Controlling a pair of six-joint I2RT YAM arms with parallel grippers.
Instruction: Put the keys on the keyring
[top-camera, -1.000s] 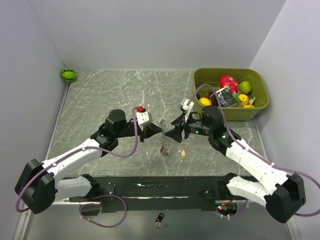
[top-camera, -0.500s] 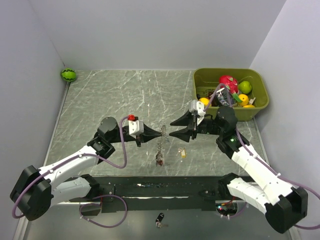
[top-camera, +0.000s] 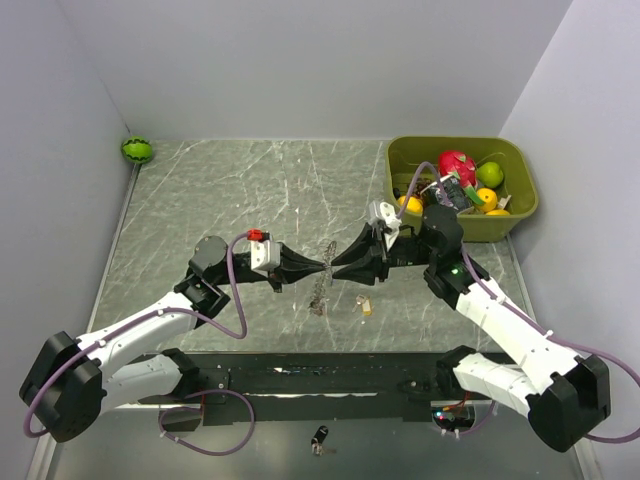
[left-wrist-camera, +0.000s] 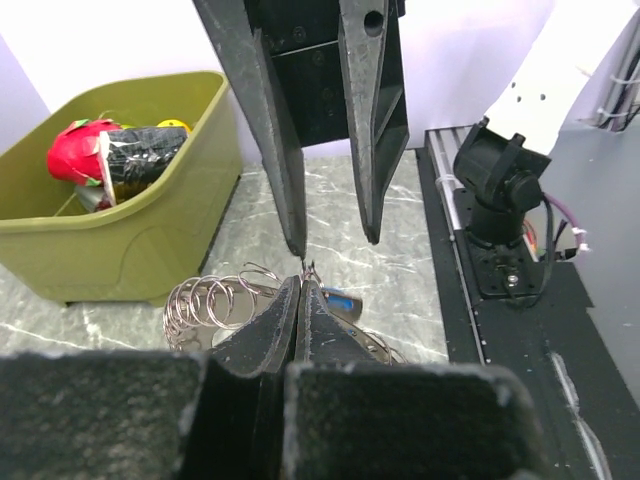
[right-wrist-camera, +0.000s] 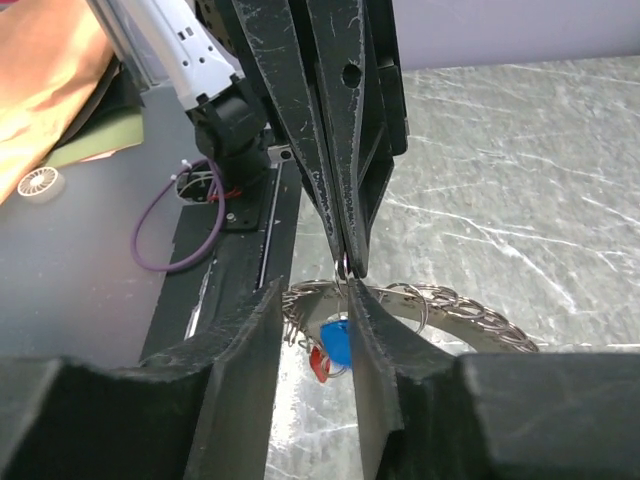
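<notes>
- Far left of the keyring, at the back corner: a watermelon-patterned ball (top-camera: 137, 150) against the wall.
- Left gripper (top-camera: 322, 268): reaches the keyring from its left. Fingers pressed together, nipping a small wire loop on the ring's upper rim; this is clearest in the right wrist view.
- The keyring (top-camera: 320, 290): hangs edge-on to the top camera between the two grippers, its wavy coils fanning out below the pinch. Cannot tell whether its lower edge touches the marble tabletop (top-camera: 200, 200).
- Keys on the keyring: a blue-headed key (right-wrist-camera: 336, 340) and a red-headed key (right-wrist-camera: 318, 365) dangle just under the gripped rim.
- Nearer than the keyring, on the front ledge: a small black fob (top-camera: 319, 437).
- Right gripper (top-camera: 338, 264): meets the keyring from its right, tip to tip with the left. Fingers are parted, straddling the rim with a gap showing; contact cannot be told.
- Just right of the keyring's lower end: a brass key (top-camera: 365, 307) lies loose on the marble.
- Well right of the keyring, further back: an olive bin (top-camera: 455, 141) of toy fruit.
</notes>
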